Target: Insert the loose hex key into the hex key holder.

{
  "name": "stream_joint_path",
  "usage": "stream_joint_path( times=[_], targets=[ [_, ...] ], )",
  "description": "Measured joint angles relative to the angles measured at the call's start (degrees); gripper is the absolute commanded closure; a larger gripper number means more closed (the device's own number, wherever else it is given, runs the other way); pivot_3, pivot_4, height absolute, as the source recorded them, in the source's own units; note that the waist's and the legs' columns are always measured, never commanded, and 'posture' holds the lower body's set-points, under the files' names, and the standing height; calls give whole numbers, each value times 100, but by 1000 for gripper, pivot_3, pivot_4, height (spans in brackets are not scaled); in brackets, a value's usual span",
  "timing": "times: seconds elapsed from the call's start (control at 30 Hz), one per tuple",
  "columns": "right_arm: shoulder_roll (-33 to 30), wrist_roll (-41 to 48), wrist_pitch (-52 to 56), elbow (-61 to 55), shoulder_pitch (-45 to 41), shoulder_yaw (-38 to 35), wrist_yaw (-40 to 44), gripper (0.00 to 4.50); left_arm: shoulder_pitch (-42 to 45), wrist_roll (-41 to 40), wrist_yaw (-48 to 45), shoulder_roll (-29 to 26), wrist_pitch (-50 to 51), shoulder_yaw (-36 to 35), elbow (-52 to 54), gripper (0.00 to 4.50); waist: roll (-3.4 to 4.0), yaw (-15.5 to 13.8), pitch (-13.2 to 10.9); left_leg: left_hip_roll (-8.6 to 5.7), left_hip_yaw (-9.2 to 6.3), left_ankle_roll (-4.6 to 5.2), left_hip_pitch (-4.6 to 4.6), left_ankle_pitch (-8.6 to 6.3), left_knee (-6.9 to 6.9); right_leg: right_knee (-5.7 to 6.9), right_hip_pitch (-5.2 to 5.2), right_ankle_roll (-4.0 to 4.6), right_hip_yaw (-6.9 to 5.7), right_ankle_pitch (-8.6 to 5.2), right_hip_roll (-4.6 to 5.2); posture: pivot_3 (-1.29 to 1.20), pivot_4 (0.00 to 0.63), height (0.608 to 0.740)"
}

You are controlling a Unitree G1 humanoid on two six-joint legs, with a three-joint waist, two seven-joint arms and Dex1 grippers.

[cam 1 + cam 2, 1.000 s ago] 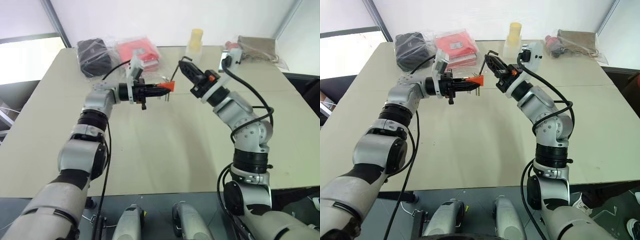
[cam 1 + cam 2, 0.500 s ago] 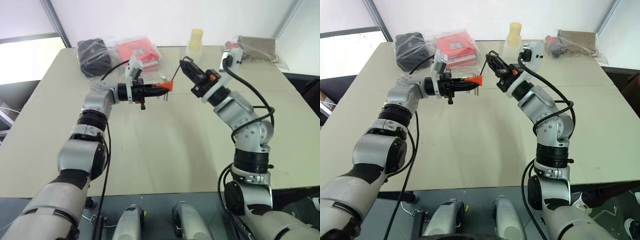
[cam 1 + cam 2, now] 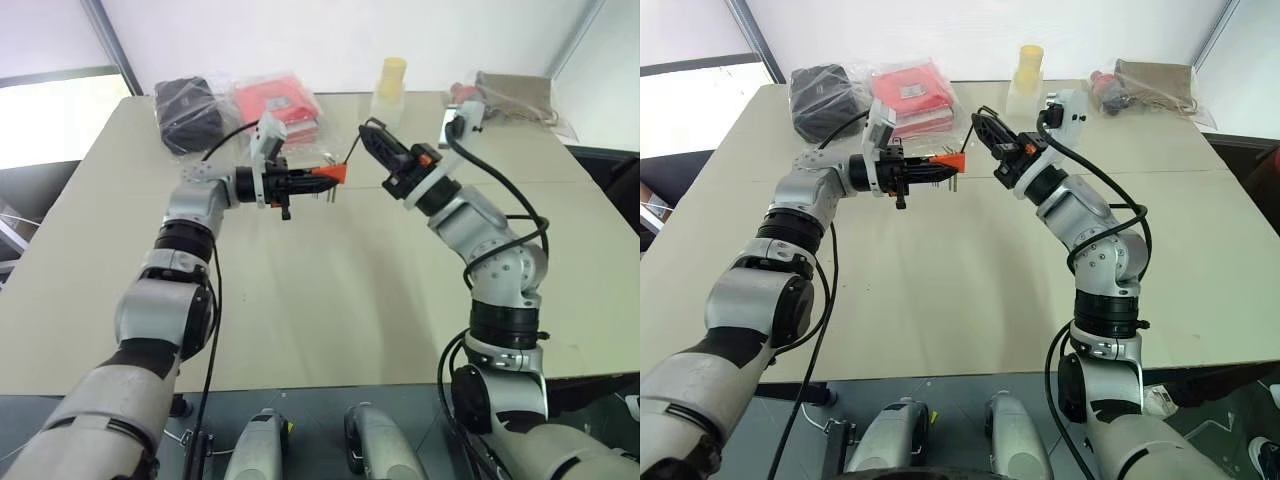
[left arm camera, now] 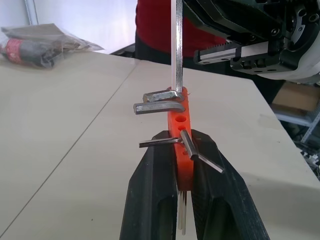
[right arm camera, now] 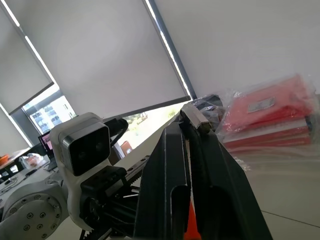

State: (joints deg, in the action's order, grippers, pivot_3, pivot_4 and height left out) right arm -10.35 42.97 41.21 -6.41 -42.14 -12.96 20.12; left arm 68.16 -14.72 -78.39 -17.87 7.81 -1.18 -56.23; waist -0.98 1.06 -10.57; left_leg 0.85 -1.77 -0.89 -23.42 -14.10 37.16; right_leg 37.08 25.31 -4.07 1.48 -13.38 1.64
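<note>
The loose hex key [image 4: 176, 45], pinched by the right gripper [image 3: 372, 135], stands with its tip at the far end of the hex key holder [image 4: 181, 135], which the left gripper [image 4: 182, 165] clamps. Keep the key aligned with its hole and push straight.

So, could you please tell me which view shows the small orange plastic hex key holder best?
The left wrist view: the small orange plastic hex key holder sits close, holes and keys visible. Both eye views show a small orange tip; the right wrist view, a sliver.

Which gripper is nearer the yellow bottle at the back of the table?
Right. The right gripper, shut on the hex key, sits just in front of the bottle. The left gripper, shut on the orange holder, is farther to the left.
</note>
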Motion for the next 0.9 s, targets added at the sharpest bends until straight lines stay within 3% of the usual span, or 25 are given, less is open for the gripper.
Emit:
stream_joint_path(
  times=[0.47, 0.8, 0.83, 0.9],
  targets=[
    [-638, -166, 182, 120, 145, 500, 564, 4451, 0, -10, -85, 45, 8, -10, 82, 4500, 0, 4, 0, 0, 1, 0, 0, 0, 0, 0, 0, 0, 0, 0, -1, 0, 150, 740],
    [-698, -213, 189, 228, 68, 531, 740, 4451, -59, -55, -26, 45, 34, -32, 305, 4500, 0, -2, 0, 0, 0, 0, 0, 0, 1, 0, 0, 0, 0, 0, -1, 0, 150, 740],
    [-693, -216, 193, 233, 68, 532, 740, 3974, -90, -60, -22, 45, 34, -33, 341, 4500, 0, -3, 0, 0, 0, 0, 0, 0, 1, 0, 0, 0, 0, 0, -1, 0, 150, 740],
    [-668, -212, 195, 240, 64, 543, 740, 3497, -118, -64, -13, 49, 36, -32, 349, 4500, 0, -4, 0, 0, 0, 0, 0, 0, 2, 0, 0, 0, 0, 0, 0, 0, 150, 740]
  ],
)
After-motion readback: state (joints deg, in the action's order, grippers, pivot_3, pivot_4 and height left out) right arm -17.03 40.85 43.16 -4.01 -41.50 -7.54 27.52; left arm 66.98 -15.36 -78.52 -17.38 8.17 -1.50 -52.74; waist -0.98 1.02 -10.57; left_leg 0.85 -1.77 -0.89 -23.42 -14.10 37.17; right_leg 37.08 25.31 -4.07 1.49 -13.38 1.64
